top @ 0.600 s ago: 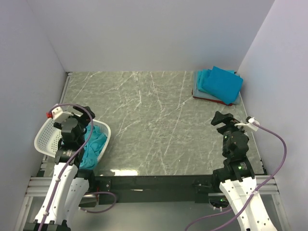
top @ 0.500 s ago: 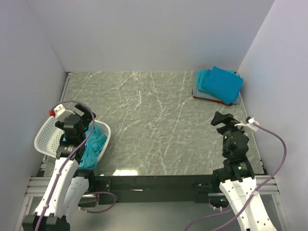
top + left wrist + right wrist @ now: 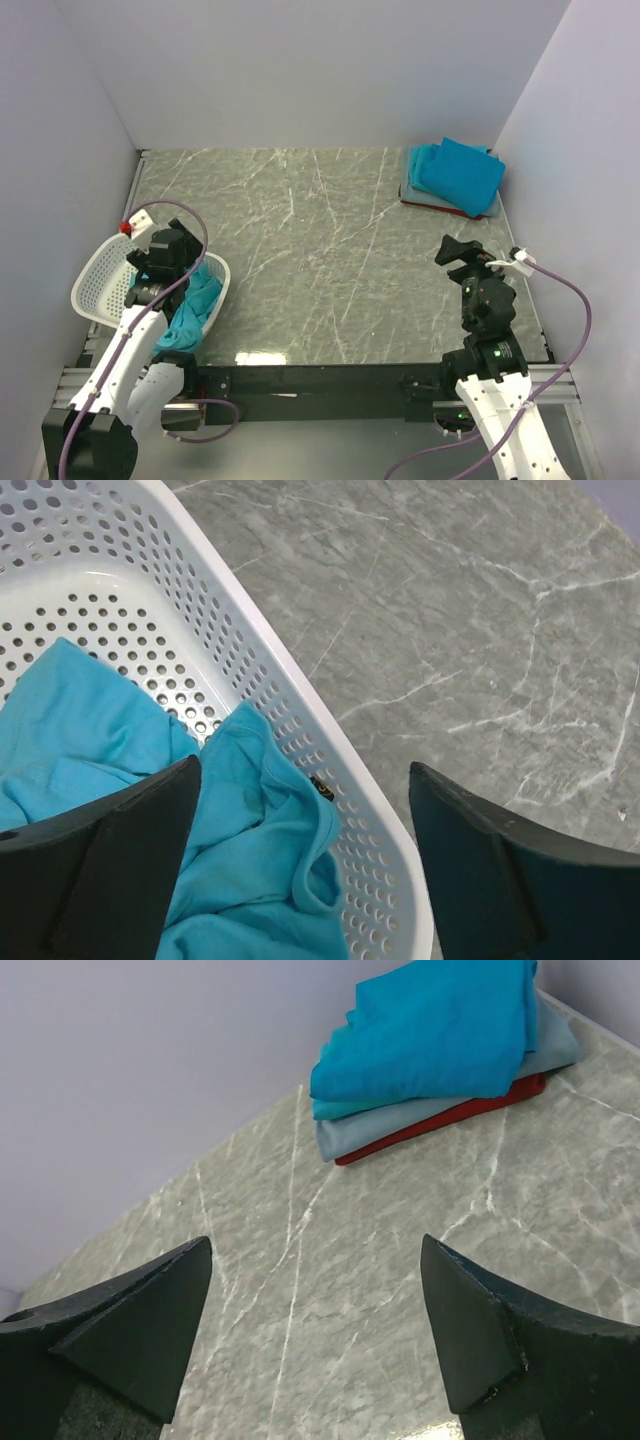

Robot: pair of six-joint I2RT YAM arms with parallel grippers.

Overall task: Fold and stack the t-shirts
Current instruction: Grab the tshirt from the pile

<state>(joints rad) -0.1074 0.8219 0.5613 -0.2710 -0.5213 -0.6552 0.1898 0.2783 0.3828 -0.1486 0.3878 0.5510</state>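
Grey marble table (image 3: 310, 260) seen from above, arm bases at near edge. L gripper (image 3: 303, 768) hovers over white perforated basket (image 3: 110, 540) at near-left table corner, jaws spread wide, nothing held. Crumpled teal t-shirt (image 3: 240, 850) lies inside basket, bunched against near wall, below L fingers. R gripper (image 3: 315, 1243) above table's right side, jaws also wide, empty. Folded t-shirt stack (image 3: 455, 178) in far-right corner: teal tees (image 3: 440, 1030) on top, pale grey-blue tee (image 3: 380, 1125) under, red tee (image 3: 470, 1108) at bottom. Stack well apart from both grippers.
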